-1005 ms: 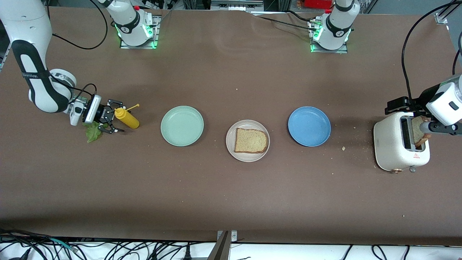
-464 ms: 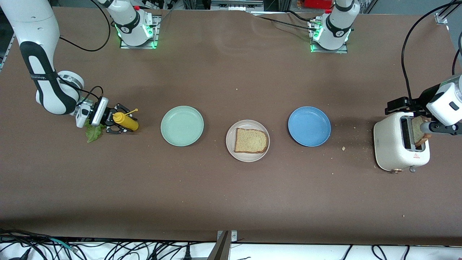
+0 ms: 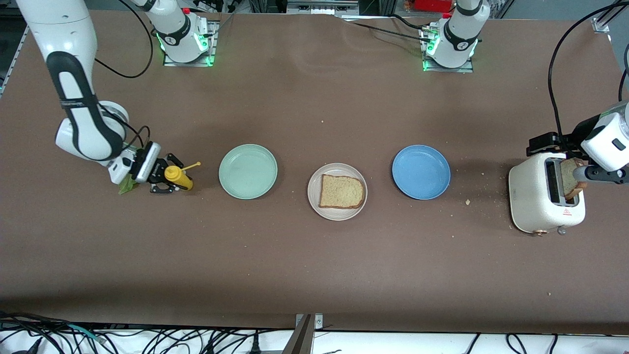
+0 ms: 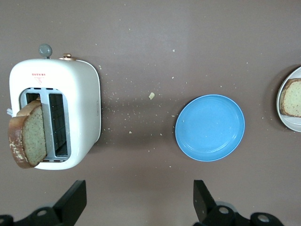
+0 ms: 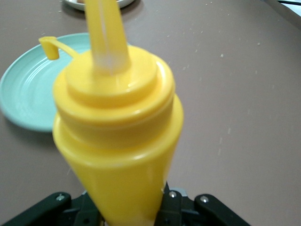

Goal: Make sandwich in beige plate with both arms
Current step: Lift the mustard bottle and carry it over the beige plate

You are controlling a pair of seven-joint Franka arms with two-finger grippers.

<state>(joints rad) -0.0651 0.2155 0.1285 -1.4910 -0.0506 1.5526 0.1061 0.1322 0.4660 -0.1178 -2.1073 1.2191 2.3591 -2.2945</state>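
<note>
My right gripper point(image 3: 164, 181) clamps a yellow sauce bottle point(image 3: 178, 178) beside the green plate point(image 3: 248, 171), lettuce point(image 3: 127, 186) under its wrist. One bread slice point(image 3: 342, 191) lies on the beige plate point(image 3: 314, 202). My left gripper point(image 4: 136, 207) hangs spread over the table beside the toaster point(image 3: 535, 199) holding another slice point(image 3: 571, 178).

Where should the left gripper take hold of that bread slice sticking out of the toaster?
Grip the bread slice on its exposed upper half, pinching across the two flat faces, coming straight down from above. It stands on edge in one toaster slot, tilted outward, so only that part is free.
</note>
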